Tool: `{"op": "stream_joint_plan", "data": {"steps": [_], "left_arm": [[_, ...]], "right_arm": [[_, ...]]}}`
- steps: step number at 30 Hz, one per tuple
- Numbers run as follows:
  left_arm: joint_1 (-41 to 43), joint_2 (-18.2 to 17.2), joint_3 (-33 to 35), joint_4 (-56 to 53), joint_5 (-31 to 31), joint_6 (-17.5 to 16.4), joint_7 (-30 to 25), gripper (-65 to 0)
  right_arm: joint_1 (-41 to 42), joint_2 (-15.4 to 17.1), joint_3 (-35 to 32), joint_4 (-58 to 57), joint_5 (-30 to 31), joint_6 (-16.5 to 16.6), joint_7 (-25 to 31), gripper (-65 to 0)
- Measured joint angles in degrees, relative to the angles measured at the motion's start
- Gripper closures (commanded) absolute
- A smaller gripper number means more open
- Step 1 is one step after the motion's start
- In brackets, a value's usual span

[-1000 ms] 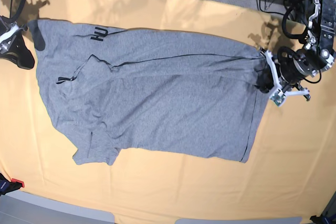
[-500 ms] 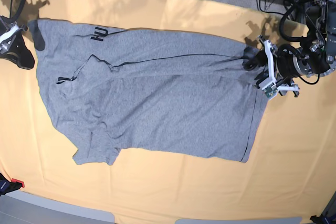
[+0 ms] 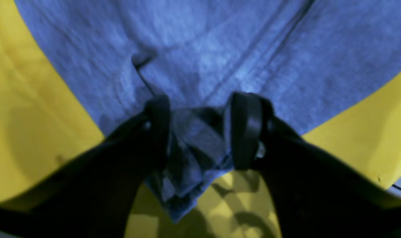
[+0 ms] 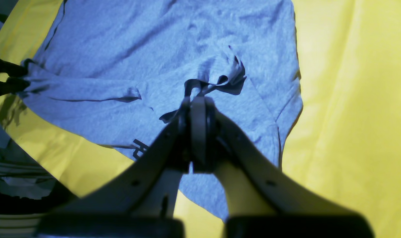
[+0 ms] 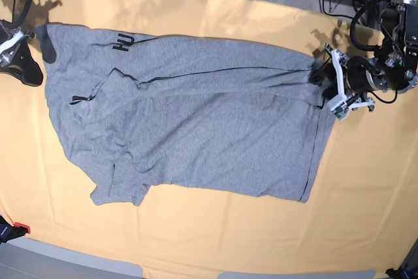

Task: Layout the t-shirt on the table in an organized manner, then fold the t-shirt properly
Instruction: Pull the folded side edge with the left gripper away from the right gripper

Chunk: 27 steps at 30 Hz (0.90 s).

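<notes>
T-shirt spread across table, still creased and folded over. My left gripper at hem corner — jaws parted, bunched fabric between them. My right gripper pinched together — holding nothing, above collar.

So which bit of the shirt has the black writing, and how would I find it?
Start at the big yellow-orange table and find the grey t-shirt spread across it. Follow its top edge toward the left corner in the base view. The black letters sit right there, the only print on otherwise plain grey cloth.
</notes>
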Motion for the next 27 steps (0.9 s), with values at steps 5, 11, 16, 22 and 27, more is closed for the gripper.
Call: {"op": "stream_joint_plan", "data": {"steps": [5, 11, 16, 22, 27], "left_arm": [[-0.46, 0.04, 0.00, 0.20, -0.07, 0.00, -0.39, -3.7], [-1.60, -0.02, 0.00, 3.19, -3.85, 0.02, -0.28, -3.6], [-1.57, -0.02, 0.00, 3.41, -4.24, 0.00, -1.68, 0.0], [-1.55, -0.02, 0.00, 3.41, 2.19, 2.19, -12.74, 0.0], [-1.49, 0.09, 0.00, 3.48, 5.92, 7.85, -19.28, 0.0]], "right_arm": [[0.00, 0.00, 0.00, 0.00, 0.02, 0.00, 0.00, 0.0], [0.00, 0.00, 0.00, 0.00, 0.00, 0.00, 0.00, 0.0], [0.00, 0.00, 0.00, 0.00, 0.02, -0.02, 0.00, 0.0], [-0.02, 0.00, 0.00, 0.00, 0.00, 0.00, 0.00, 0.0], [0.00, 0.00, 0.00, 0.00, 0.02, -0.02, 0.00, 0.0]]}}
